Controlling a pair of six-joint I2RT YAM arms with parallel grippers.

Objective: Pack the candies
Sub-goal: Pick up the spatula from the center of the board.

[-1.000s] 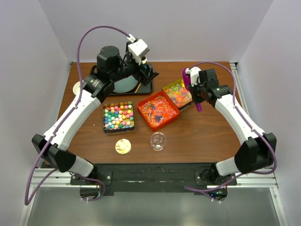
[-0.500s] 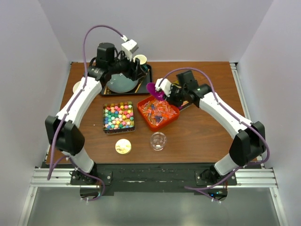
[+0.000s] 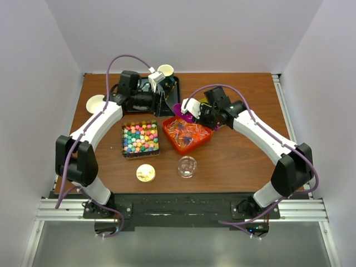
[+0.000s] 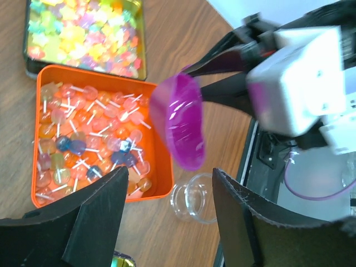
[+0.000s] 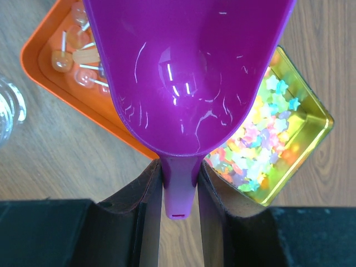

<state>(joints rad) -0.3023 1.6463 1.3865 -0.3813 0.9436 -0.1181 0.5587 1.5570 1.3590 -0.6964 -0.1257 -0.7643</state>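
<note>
The candies lie in three containers. Bright stars fill a dark tin (image 3: 140, 138), wrapped sweets on white sticks fill an orange tray (image 3: 187, 134) (image 4: 94, 139), and pastel pieces fill a gold tin (image 5: 272, 139) (image 4: 83, 33). My right gripper (image 3: 194, 111) (image 5: 179, 172) is shut on the handle of a purple scoop (image 3: 186, 109) (image 5: 189, 72). The scoop is empty and hangs over the orange tray's far edge. My left gripper (image 3: 164, 103) (image 4: 171, 173) is open just behind that tray, with nothing between its fingers (image 4: 89, 222).
A small clear jar (image 3: 187, 166) (image 4: 194, 197) stands open in front of the orange tray, a round gold lid (image 3: 146, 173) to its left. A black tray (image 3: 172, 89) and two white cups (image 3: 95, 103) (image 3: 165, 70) are at the back left.
The right arm swung left, carrying the scoop from the gold tin to the orange tray. The left arm drew back from the black tray toward the orange tray, its jaws narrowing somewhat.
</note>
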